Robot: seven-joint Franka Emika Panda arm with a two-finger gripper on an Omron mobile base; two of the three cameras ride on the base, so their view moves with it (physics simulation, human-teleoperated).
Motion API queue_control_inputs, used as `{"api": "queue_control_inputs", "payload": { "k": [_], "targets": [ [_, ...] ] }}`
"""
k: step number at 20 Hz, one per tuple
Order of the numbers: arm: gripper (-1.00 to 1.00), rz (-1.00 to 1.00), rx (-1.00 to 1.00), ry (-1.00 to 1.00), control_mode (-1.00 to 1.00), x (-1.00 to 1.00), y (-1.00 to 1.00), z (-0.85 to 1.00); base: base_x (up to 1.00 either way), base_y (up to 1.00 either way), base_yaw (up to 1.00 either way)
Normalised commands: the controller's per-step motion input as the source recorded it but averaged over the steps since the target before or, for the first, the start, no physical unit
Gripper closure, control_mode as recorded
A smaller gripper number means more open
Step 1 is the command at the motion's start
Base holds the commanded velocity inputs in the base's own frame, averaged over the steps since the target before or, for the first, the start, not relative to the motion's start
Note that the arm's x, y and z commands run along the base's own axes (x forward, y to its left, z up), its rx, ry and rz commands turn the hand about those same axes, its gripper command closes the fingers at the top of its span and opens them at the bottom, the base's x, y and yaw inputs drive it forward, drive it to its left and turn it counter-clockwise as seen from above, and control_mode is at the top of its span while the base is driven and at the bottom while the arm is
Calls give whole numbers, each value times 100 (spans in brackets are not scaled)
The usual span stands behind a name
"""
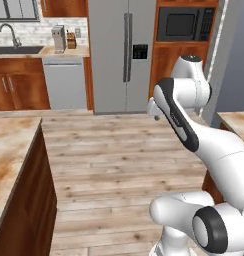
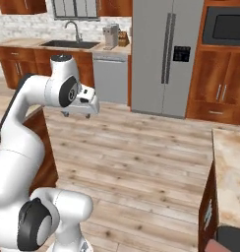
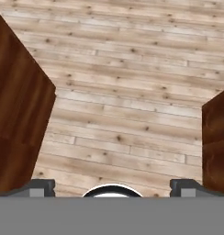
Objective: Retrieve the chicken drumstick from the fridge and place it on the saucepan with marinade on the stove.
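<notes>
Grey and shut, the fridge [image 1: 126, 55] stands at the far wall with both doors closed, so anything inside it is hidden. The tool [image 3: 112, 187] hangs over the wooden floor [image 3: 127, 101] with its finger tips [image 3: 40, 187] spread wide and nothing between them. In the right base view a dark pan edge [image 2: 232, 238] is cut off at the bottom corner, too little to identify. The left base view shows a marbled table [image 1: 9, 150] at left; the hand view shows dark cabinet sides [image 3: 17, 119].

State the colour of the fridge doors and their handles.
Grey fridge doors with dark handles; clearest in the left base view.
</notes>
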Motion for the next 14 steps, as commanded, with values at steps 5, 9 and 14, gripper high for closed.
{"api": "queue_control_inputs", "payload": {
  "k": [5,9,14],
  "targets": [
    [-100,0,0,0,100,0,0,0,100,-16,-13],
    [-100,0,0,0,100,0,0,0,100,-9,-19],
    [-100,0,0,0,100,0,0,0,100,-4,-16]
  ]
}}
